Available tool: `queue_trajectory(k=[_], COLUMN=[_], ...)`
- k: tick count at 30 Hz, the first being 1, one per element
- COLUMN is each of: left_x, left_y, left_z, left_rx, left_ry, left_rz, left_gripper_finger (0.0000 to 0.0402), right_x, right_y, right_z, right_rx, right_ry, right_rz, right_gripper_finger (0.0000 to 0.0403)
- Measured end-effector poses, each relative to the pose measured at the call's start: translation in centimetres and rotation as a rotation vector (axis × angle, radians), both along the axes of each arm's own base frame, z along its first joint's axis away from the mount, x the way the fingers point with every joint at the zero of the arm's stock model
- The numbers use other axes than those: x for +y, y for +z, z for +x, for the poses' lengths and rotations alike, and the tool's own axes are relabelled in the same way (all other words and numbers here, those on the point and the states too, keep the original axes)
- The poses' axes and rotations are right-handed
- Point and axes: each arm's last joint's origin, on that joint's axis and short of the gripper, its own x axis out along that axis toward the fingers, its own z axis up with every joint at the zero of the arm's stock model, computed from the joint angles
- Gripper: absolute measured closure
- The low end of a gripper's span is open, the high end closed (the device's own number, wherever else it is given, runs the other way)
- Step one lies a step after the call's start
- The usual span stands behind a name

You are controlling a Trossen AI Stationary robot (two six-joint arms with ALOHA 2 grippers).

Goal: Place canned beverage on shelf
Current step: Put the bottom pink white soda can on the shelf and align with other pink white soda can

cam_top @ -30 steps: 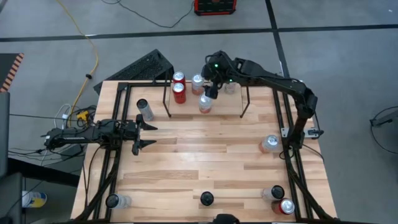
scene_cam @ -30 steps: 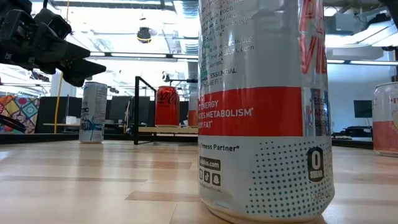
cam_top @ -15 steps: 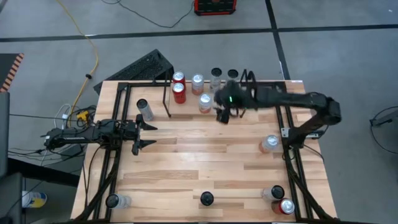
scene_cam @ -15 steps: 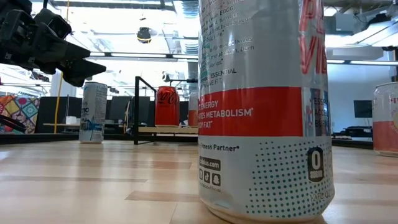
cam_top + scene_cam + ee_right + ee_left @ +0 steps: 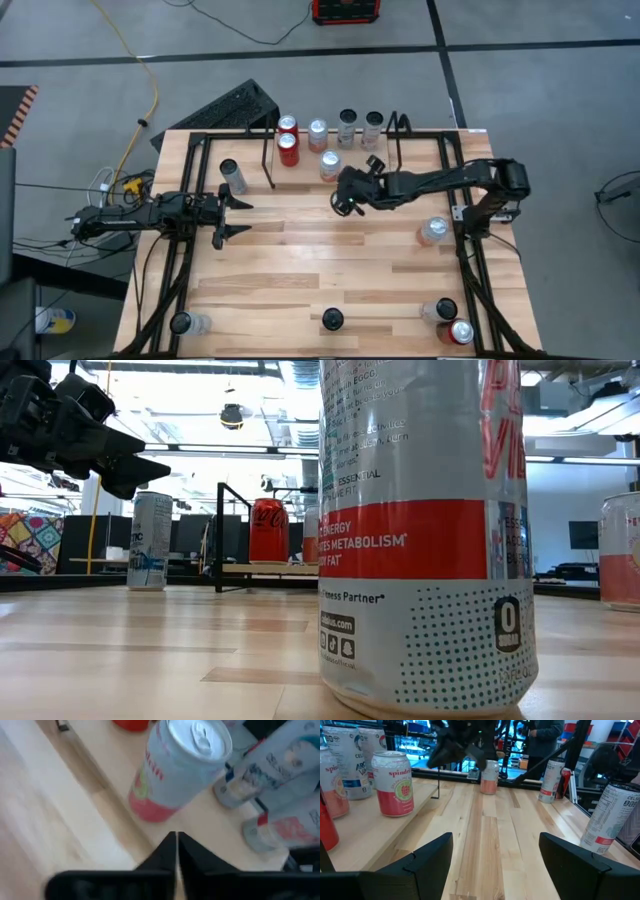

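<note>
The shelf (image 5: 268, 165) stands at the table's far side and bears several cans, among them two red cans (image 5: 288, 148) and a pink-and-white can (image 5: 329, 165). My right gripper (image 5: 341, 204) hovers over bare table just on the near side of the shelf, shut and holding nothing. In its wrist view the shut fingers (image 5: 176, 851) point toward the pink-and-white can (image 5: 175, 770). My left gripper (image 5: 240, 218) waits open at the table's left, level, with nothing between its fingers (image 5: 495, 860). It also shows in the low view (image 5: 110, 460).
Loose cans stand on the table: a silver one (image 5: 232, 175) at the left, a pink one (image 5: 433, 230) at the right, several along the near edge (image 5: 445, 310). One near-edge can (image 5: 420, 530) fills the low view. Black rail frames (image 5: 180, 270) run along both sides.
My right gripper has drawn back from above the cans on the shelf toward the table's near edge and has come down, its arm folding in toward the right. The cans on the shelf stand as before. My left arm has kept still.
</note>
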Motion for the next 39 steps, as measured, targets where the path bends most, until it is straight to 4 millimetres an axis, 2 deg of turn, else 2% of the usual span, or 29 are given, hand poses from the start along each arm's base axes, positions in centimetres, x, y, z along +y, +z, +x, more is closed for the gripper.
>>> queue_trajectory(k=[3, 6, 9, 14, 23, 31, 39], left_x=[0.0, 0.0, 0.0, 0.0, 0.0, 0.0, 0.0], left_y=[0.0, 0.0, 0.0, 0.0, 0.0, 0.0, 0.0], left_z=[0.0, 0.0, 0.0, 0.0, 0.0, 0.0, 0.0], left_rx=[0.0, 0.0, 0.0, 0.0, 0.0, 0.0, 0.0], left_ry=[0.0, 0.0, 0.0, 0.0, 0.0, 0.0, 0.0], left_rz=[0.0, 0.0, 0.0, 0.0, 0.0, 0.0, 0.0], left_gripper_finger=[0.012, 0.012, 0.012, 0.012, 0.012, 0.012, 0.012], right_x=[-0.8, -1.5, -2.4, -3.8, -4.3, -5.6, -6.9], right_y=[-0.6, -0.6, -1.1, -2.3, -2.2, -2.2, -1.3], right_z=[0.4, -0.4, -1.3, -1.7, -1.6, -1.9, -1.5], right_rx=[-0.008, -0.045, -0.112, -0.266, -0.343, -0.36, -0.475], right_ry=[0.031, 0.01, -0.015, -0.001, -0.012, -0.049, 0.021], right_rz=[0.011, 0.022, 0.03, 0.083, 0.084, 0.086, 0.127], right_gripper_finger=[0.0384, 0.0385, 0.0386, 0.0386, 0.0386, 0.0386, 0.0386])
